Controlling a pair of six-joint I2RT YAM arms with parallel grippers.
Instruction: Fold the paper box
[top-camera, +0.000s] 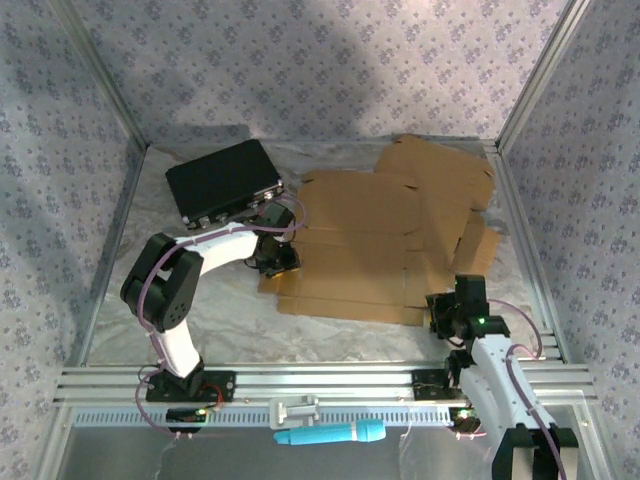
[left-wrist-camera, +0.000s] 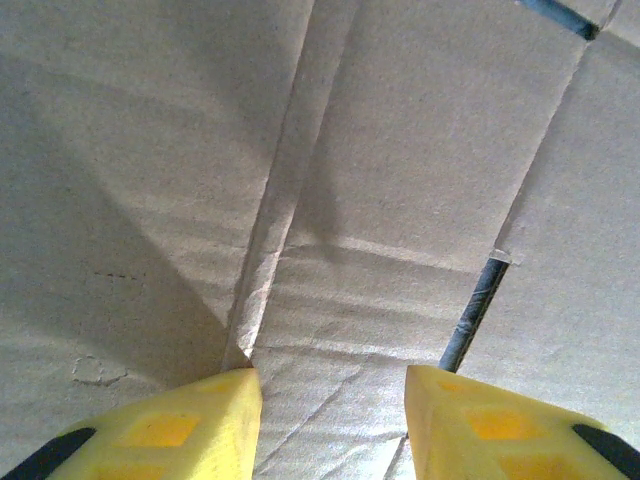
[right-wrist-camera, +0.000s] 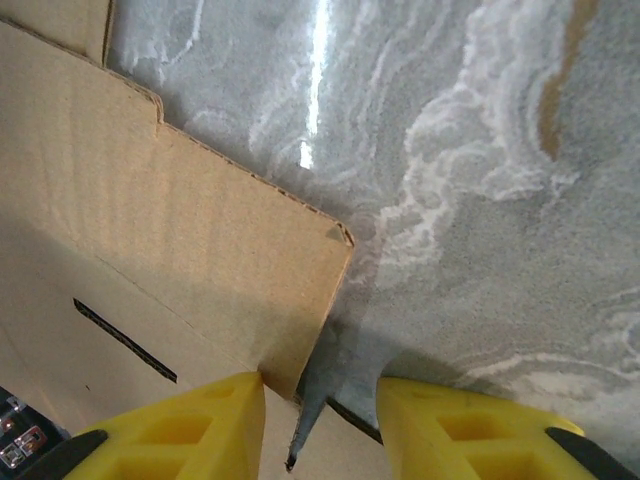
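- Flower-patterned walls (top-camera: 320, 60) on three sides of a grey marbled worktop (top-camera: 130, 300), with an aluminium rail (top-camera: 330, 380) along the near edge.
- Lying flat and unfolded over the middle and right of the worktop: paper box (top-camera: 370, 240), brown cardboard with creases and slots showing, flaps spread toward the back right corner.
- Bent in from the near left base toward the box's left edge: left arm (top-camera: 170, 290). Leaning in from the near right: right arm (top-camera: 505, 375).
- Near the back wall, just beside the box's back left corner: black case (top-camera: 222, 182).
- Down at the box's left edge: left fingers (top-camera: 275, 255). From the wrist, yellow pads partly apart over the creased paper box (left-wrist-camera: 400, 150), nothing caught between them.
- At the box's near right corner: right fingers (top-camera: 447, 312). From the wrist, yellow pads partly apart, a corner flap of the paper box (right-wrist-camera: 200, 250) running down to the inner tip of the pad on the left of that view, bare worktop ahead of the other, no grip closed on the flap.
- Lying crosswise on the near side of the rail: blue tool (top-camera: 330, 434).
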